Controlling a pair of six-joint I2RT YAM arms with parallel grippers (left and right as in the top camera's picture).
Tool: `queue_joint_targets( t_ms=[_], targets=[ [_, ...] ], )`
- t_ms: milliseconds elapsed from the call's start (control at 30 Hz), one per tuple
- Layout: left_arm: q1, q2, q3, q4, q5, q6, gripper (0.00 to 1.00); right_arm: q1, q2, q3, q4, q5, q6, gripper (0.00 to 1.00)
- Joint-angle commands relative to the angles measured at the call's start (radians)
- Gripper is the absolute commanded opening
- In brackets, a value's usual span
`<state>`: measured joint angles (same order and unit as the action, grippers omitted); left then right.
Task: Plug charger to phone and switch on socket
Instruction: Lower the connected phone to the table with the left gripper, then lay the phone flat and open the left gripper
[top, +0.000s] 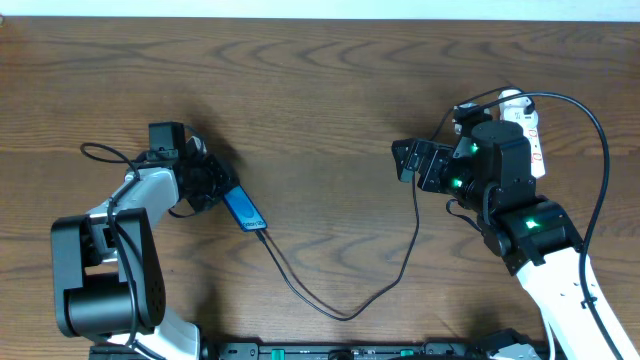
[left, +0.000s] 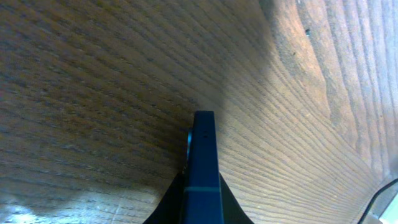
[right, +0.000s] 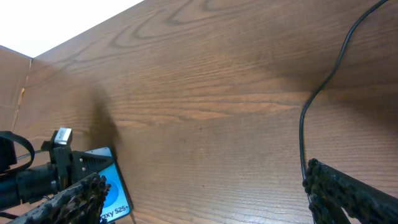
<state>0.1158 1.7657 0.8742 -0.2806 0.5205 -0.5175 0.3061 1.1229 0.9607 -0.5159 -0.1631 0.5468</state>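
Observation:
The phone (top: 244, 209) is held angled over the table with its blue screen up. My left gripper (top: 212, 185) is shut on its upper end. In the left wrist view the phone's dark blue edge (left: 203, 163) sits between the fingers. The charger, a thin black cable (top: 350, 314), has its plug tip at the phone's lower end (top: 263, 236) and loops right and up towards the socket (top: 533, 128), a white strip mostly hidden behind my right arm. My right gripper (top: 408, 160) is open and empty above the table. The right wrist view shows the phone (right: 113, 186) and cable (right: 302, 127).
The left arm's base (top: 222, 351) stands at the front left and the right arm's body (top: 540, 235) at the front right. A thicker black cable (top: 603, 170) arcs round the right arm. The table's far edge (right: 81, 25) shows in the right wrist view.

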Motion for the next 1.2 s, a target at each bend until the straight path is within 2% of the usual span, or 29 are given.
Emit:
queue_joint_targets(
  t_ms=[0, 900, 933, 1033, 1167],
  targets=[
    [-0.002, 0.011, 0.012, -0.004, -0.017, 0.027, 0.07, -0.005, 0.003, 0.008, -0.001, 0.007, -0.013, 0.99],
    [-0.002, 0.011, 0.012, -0.037, -0.062, 0.027, 0.09, -0.005, 0.003, 0.008, -0.005, 0.007, -0.013, 0.99],
    [-0.002, 0.011, 0.012, -0.037, -0.062, 0.027, 0.13, -0.005, 0.003, 0.008, -0.005, 0.007, -0.013, 0.99],
    [-0.002, 0.011, 0.012, -0.037, -0.062, 0.027, 0.17, -0.005, 0.003, 0.008, -0.009, 0.007, -0.013, 0.99],
    [-0.002, 0.011, 0.012, -0.037, -0.062, 0.027, 0.36, -0.005, 0.003, 0.008, -0.008, 0.008, -0.013, 0.99]
  ],
)
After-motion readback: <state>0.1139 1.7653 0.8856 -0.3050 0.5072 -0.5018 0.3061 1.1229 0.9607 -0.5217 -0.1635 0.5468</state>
